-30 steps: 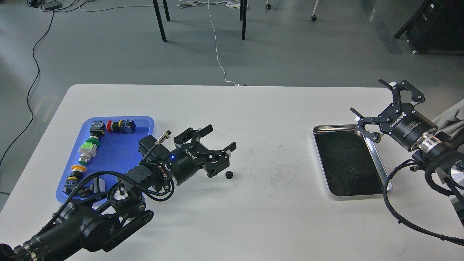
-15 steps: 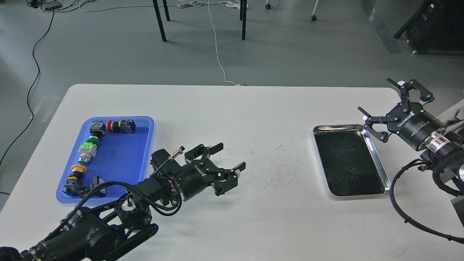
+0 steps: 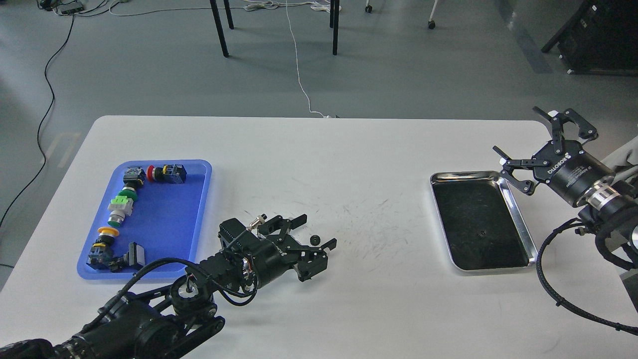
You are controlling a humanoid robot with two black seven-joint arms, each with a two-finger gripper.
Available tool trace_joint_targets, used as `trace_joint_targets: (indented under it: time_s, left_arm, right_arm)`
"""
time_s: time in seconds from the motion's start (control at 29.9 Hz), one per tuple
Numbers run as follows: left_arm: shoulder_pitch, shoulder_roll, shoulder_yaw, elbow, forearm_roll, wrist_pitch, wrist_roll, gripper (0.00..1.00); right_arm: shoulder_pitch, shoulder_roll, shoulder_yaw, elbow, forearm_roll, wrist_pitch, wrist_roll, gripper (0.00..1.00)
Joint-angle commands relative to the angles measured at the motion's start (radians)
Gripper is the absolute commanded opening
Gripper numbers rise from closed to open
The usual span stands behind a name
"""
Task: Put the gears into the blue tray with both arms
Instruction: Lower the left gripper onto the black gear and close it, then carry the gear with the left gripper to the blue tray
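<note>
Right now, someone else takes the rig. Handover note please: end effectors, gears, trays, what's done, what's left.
Left end effector: open, low over the white table, fingers either side of a tiny black toothed gear; not gripped.
Right end effector: open, empty, in the air by the far right corner of the shiny steel tray.
Second gear: a small dark speck lying inside the steel tray.
Flat bright-blue plastic tray: holds only colourful push-button switches along its left side; no gears.
Done: nothing placed.
Left: close on the table gear, carry it to the blue tray; fetch the tray gear likewise.
</note>
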Motion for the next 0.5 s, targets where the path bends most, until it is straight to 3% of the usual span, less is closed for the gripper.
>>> trace_joint_targets:
  time_s: [0.0, 0.47]
  left_arm:
    - [-0.005, -0.019, 0.015, 0.025, 0.0, 0.0, 0.0, 0.94]
    - [-0.01, -0.015, 0.017, 0.048, 0.0, -0.005, 0.0, 0.65]
  right_arm:
    - [0.0, 0.0, 0.013, 0.0, 0.001, 0.0, 0.0, 0.97]
    - [0.0, -0.002, 0.021, 0.018, 0.001, 0.0, 0.0, 0.97]
